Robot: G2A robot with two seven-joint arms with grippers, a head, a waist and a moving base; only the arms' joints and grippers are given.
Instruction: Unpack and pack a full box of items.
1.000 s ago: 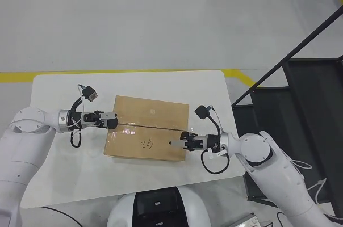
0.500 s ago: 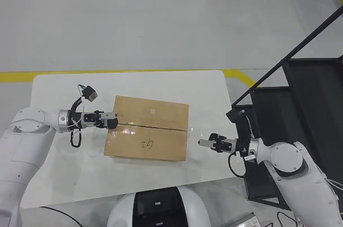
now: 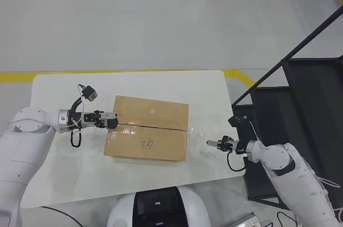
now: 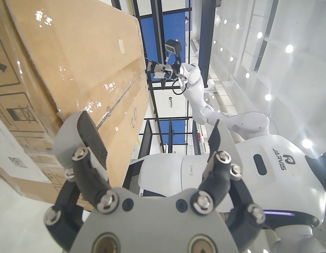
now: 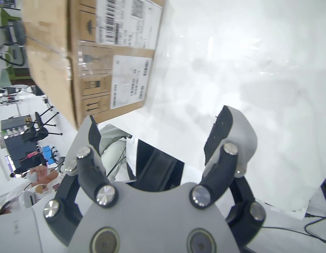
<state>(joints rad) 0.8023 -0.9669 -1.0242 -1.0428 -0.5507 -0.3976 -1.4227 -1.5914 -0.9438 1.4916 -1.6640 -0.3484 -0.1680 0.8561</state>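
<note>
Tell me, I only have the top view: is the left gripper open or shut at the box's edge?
Observer: Open. In the left wrist view the left gripper has its fingers spread, with one finger by the top edge of the box, near the taped seam. Nothing is between them.
Operator: And the right one?
Observer: The right gripper is open and empty, over bare table, apart from the box.
Operator: What's on the box side facing it?
Observer: White labels with barcodes, plus printed handling marks.
</note>
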